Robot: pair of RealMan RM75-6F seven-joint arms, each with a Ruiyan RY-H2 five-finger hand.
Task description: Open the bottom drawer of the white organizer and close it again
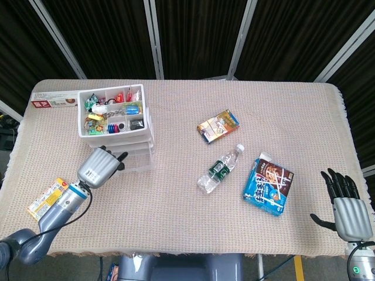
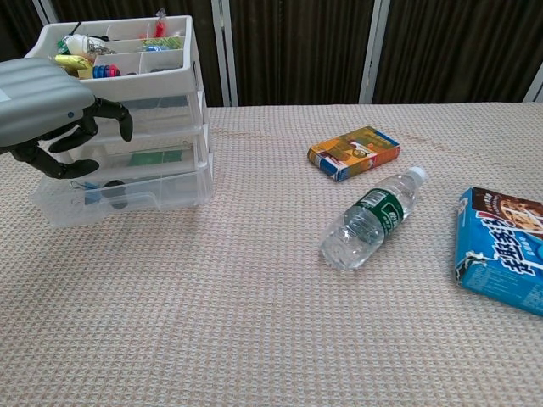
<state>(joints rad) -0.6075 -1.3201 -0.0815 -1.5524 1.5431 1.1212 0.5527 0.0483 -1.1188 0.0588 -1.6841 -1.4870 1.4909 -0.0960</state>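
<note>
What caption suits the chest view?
Left hand hovers before the white organizer, its bottom drawer pulled partly out.

1. The white organizer stands upright near the worktop's far left corner. It is a small plastic unit of stacked clear drawers under an open top tray.
2. The top tray is split into compartments that hold small colourful odds and ends.
3. The bottom drawer is clear plastic and sits pulled a little way out, its front sticking out past the drawers above. A few small items show through its wall, too blurred to name.
4. The drawers above it sit pushed in, flush with the frame.
</note>
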